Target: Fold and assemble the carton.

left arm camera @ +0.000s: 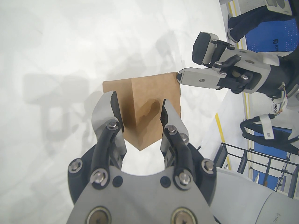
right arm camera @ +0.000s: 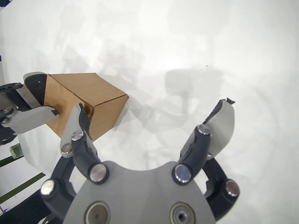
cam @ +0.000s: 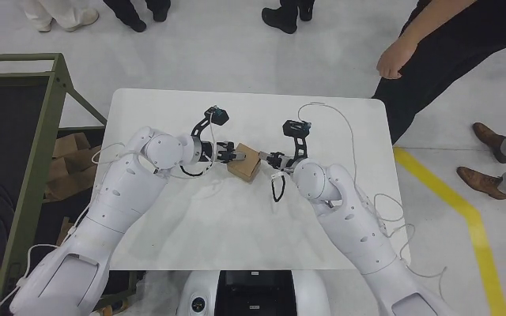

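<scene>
One carton (left arm camera: 149, 89) corner clamped in left tool (left arm camera: 139, 97).

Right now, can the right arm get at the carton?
Probably yes: the right gripper is open, one finger against the carton; the left gripper grips the opposite side, out of its way.

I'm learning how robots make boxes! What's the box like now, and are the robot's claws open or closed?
carton: folded into a box, small gap at one corner seam.
left gripper: closed on the carton's edge.
right gripper: open wide, one fingertip touching the carton.
</scene>
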Tool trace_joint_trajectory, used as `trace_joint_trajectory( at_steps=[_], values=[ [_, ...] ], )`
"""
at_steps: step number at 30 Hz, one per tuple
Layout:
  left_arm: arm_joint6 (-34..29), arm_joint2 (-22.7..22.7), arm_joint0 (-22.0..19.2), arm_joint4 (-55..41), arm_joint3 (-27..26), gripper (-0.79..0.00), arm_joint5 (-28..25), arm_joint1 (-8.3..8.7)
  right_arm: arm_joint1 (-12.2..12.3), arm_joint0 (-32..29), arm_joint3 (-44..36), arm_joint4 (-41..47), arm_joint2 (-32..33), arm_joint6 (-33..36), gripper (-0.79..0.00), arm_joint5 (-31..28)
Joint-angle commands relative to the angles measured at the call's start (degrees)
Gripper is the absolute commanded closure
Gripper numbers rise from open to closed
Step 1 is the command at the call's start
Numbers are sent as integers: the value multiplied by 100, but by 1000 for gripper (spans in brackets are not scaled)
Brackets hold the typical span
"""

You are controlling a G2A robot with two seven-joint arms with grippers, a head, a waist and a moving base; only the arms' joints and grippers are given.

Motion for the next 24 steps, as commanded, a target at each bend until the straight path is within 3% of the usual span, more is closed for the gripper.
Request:
trace_joint_trajectory(
  at_steps=[1, 16, 24],
  values=[
    [-8, 2, -3, -7, 7, -369, 2, 0, -5, 2, 14, -47, -20, 11, -785, 41],
    [-9, 15, -15, 8, 18, -369, -10, 0, 25, -279, -417, -145, 194, -239, -785, -46],
    [20, -48, 12, 8, -41, -379, 7, 16, 141, -635, -1009, -394, 434, -391, -785, -912]
  ],
)
